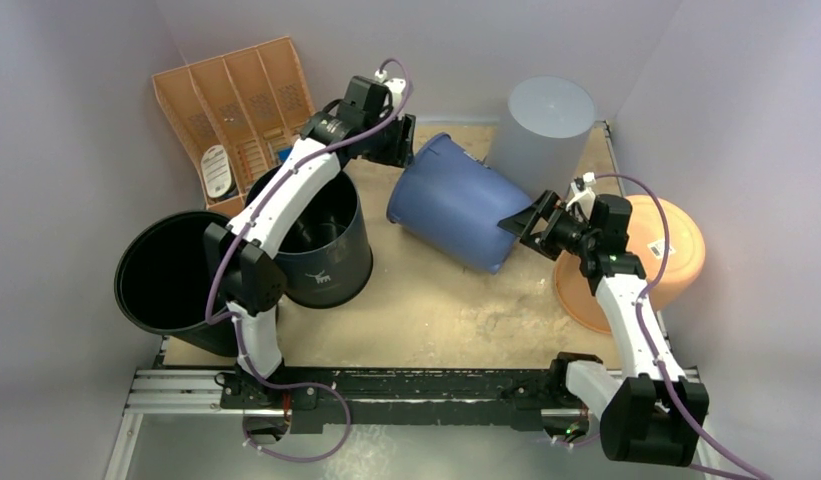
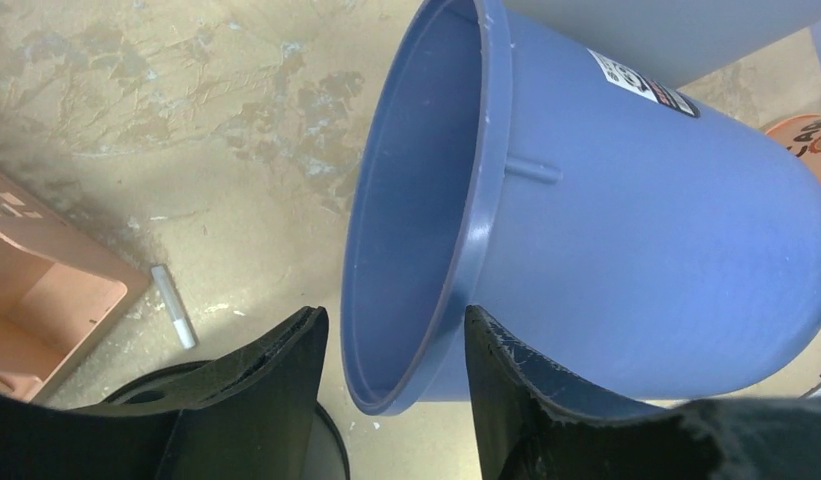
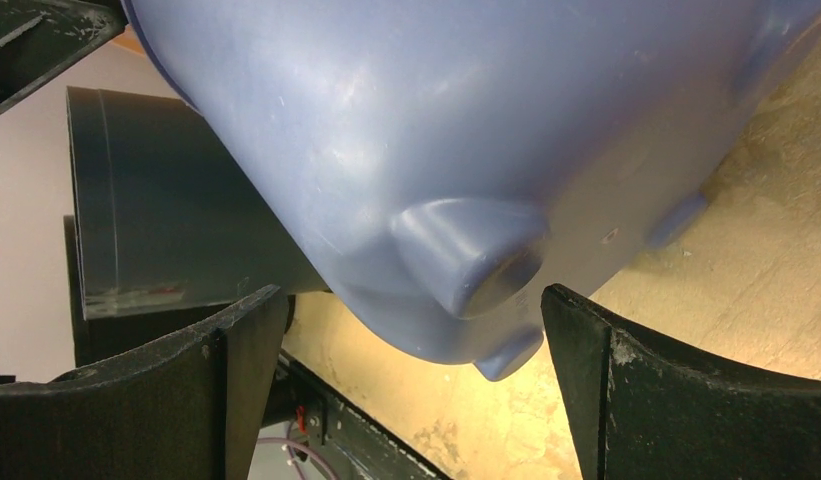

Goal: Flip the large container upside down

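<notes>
**A:** Where is the blue bucket (image 1: 456, 205) found?

**B:** It is seen tipped onto its side near the middle of the table (image 1: 426, 310). Its open mouth is turned toward the back left and its base toward the right.

**A:** How is the left hand (image 1: 401, 140) set?

**B:** It is placed at the mouth with its fingers apart and astride the rim. In the left wrist view (image 2: 393, 318), one finger is seen on the inner side with a gap beside it. The other lies close against the outer wall. The rim is not clamped.

**A:** And the right hand (image 1: 521, 225)?

**B:** It is spread wide at the bucket's base. In the right wrist view (image 3: 414, 295), the base and its rounded feet are seen just ahead of the two fingers, and nothing is gripped. Whether the base is touched cannot be told.

**A:** What else is noted?

**B:** A grey bin (image 1: 546, 120) is stood upside down just behind the bucket. An orange bowl (image 1: 676, 250) is seen at the right edge, partly under the right arm. A dark bucket (image 1: 331, 250) and a black bin (image 1: 171, 275) are set upright on the left. An orange rack (image 1: 236, 100) is placed in the back left corner.
</notes>
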{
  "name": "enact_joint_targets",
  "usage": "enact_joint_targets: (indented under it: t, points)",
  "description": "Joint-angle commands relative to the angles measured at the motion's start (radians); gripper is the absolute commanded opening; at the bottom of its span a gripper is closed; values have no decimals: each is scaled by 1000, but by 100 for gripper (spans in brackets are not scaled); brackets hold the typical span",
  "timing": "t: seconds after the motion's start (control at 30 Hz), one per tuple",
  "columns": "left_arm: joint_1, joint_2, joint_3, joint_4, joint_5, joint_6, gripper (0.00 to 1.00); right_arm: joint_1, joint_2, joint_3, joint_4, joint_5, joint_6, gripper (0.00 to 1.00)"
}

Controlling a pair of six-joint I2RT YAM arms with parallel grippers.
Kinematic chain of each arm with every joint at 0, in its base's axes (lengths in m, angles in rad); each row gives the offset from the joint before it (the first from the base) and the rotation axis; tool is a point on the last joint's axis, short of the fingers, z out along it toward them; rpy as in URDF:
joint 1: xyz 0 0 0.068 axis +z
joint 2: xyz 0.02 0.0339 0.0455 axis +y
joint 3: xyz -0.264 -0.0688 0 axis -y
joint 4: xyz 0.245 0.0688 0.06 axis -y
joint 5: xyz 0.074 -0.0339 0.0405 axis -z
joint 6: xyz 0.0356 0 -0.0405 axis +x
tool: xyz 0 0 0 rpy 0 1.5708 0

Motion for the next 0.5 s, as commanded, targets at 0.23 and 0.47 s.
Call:
enact_joint_targets:
  t: [0.23, 0.47]
  points:
    - [-17, 16, -18, 53, 74, 41, 45, -2, 40, 15, 53, -28, -22, 100]
    - [-16, 49, -3, 52, 49, 65, 42, -2, 55, 13, 58, -32, -28, 100]
